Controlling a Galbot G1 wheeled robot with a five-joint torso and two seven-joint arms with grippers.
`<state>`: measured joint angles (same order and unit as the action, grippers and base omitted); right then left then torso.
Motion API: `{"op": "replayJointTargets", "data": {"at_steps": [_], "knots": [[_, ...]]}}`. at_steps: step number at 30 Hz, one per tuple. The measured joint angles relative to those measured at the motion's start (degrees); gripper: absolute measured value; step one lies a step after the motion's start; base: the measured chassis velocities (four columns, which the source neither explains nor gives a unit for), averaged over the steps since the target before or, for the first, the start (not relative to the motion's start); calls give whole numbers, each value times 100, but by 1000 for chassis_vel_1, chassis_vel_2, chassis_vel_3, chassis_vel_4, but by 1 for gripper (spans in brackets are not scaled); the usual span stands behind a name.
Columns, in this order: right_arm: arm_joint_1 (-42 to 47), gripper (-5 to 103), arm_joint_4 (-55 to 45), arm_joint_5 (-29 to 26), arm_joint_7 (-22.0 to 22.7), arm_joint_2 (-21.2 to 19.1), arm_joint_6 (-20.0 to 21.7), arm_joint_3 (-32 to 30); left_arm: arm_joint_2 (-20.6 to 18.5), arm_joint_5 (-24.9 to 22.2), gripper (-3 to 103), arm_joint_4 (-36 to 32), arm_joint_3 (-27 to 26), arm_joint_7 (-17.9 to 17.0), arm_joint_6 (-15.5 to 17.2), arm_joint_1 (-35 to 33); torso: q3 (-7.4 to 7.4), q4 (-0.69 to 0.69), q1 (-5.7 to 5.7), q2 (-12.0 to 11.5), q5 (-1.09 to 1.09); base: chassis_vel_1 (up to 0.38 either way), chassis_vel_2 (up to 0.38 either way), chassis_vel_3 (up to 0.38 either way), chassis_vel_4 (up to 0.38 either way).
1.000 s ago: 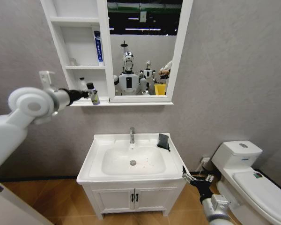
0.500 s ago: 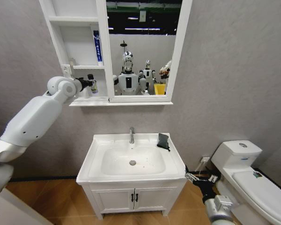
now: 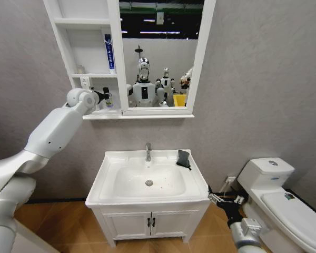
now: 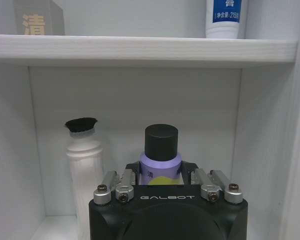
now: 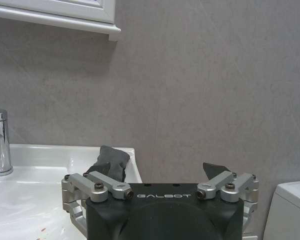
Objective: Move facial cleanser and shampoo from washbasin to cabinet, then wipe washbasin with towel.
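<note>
Shampoo (image 4: 161,150): black-capped bottle, upright in the cabinet's (image 3: 61,45) lowest open shelf, clasped between the jaws of the left gripper (image 4: 161,176).
Facial cleanser (image 4: 85,162): white bottle, upright just beside the shampoo on the same shelf.
Towel (image 3: 184,159): dark folded cloth on the washbasin's (image 3: 110,158) rim, on the robot's right of the faucet (image 3: 148,152).
Right gripper (image 5: 160,181): low beside the washbasin, jaws spread wide, holding nothing.

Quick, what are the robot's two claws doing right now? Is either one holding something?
Left gripper: jaws shut on the shampoo, inside the cabinet's bottom shelf.
Right gripper: jaws open, holding nothing, low beside the washbasin.
</note>
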<state>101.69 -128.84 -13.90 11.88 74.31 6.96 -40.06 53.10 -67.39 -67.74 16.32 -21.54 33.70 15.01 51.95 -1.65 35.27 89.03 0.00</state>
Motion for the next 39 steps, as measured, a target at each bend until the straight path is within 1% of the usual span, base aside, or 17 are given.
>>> {"op": "replayJointTargets", "data": {"at_steps": [3, 12, 14, 17, 20, 24, 27, 28, 30, 31, 32, 33, 34, 35, 37, 38, 39], "knots": [[1, 100, -10, -6, 2, -9, -2, 0, 34, 104, 40, 55, -1, 17, -15, -10, 0, -1, 0, 0, 0, 0, 0, 0, 0], [-9, 100, -34, -30, 16, -48, -1, -7, 62, 202, 73, 35, 16, 38, -59, -98, -1, -2, 0, 0, 0, 0, 0, 0, 0], [32, 100, -52, -24, 15, -28, -1, -9, 52, 260, 84, 29, 17, 43, -106, -103, 0, -2, 0, 1, 0, 0, 0, 0, 0], [49, 100, -56, -11, 14, -18, -1, -5, 25, 255, 89, -31, -18, 9, -111, -102, 0, -3, 0, 1, 0, 0, 0, 0, 0], [50, 100, -109, 16, 3, -2, -1, 8, -153, 215, 99, -333, -109, -28, -90, -119, 0, -2, 0, 0, 0, 0, 0, 0, 0], [55, 100, -171, 18, -1, 31, 1, 29, -498, 24, 100, -1054, -275, -163, -19, -304, 0, -2, 1, 0, 0, 0, 0, 0, 0], [52, 100, -212, 13, 25, 81, 6, 34, -1273, -560, 100, -2527, -951, -626, 30, -1104, -1, -1, 0, 1, 1, 0, 0, 0, 0], [52, 100, -212, 13, 25, 81, 6, 34, -1273, -560, 100, -2527, -951, -626, 30, -1104, -1, -1, 0, 1, 1, 0, 0, 0, 0], [71, 100, -233, 13, 26, 110, 0, 52, -1862, -887, 100, -3741, -1650, -865, 94, -2182, -1, 1, 0, 1, -3, 0, 0, 0, 0], [71, 100, -233, 13, 26, 110, 0, 52, -1862, -887, 100, -3741, -1650, -865, 94, -2182, -1, 1, 0, 1, -3, 0, 0, 0, 0], [75, 100, -244, 13, 26, 123, -10, 76, -2193, -917, 100, -4289, -1932, -987, 38, -2798, -2, 1, -1, 1, -4, 0, 0, 0, 0], [75, 100, -244, 13, 26, 123, -10, 76, -2193, -917, 100, -4289, -1932, -987, 38, -2798, -2, 1, -1, 1, -4, 0, 0, 0, 0], [75, 100, -280, 23, 27, 140, -52, 92, -2548, -857, 100, -4846, -2371, -1136, -159, -3639, -2, 1, -1, 1, 1, 0, 0, 0, 0], [75, 100, -280, 23, 27, 140, -52, 92, -2548, -857, 100, -4846, -2371, -1136, -159, -3639, -2, 1, -1, 1, 1, 0, 0, 0, 0], [157, 100, -400, 92, 67, 237, -165, 48, -2635, -692, 100, -5539, -3105, -1412, -323, -5042, -2, 4, -2, 1, -1, 0, 0, 0, 0], [157, 100, -400, 92, 67, 237, -165, 48, -2635, -692, 100, -5539, -3105, -1412, -323, -5042, -2, 4, -2, 1, -1, 0, 0, 0, 0], [209, 100, -477, 109, 106, 288, -179, 8, -2494, -570, 100, -5816, -3335, -1589, -373, -5548, -2, -3, -2, 1, -3, 0, 0, 0, 0]]}}
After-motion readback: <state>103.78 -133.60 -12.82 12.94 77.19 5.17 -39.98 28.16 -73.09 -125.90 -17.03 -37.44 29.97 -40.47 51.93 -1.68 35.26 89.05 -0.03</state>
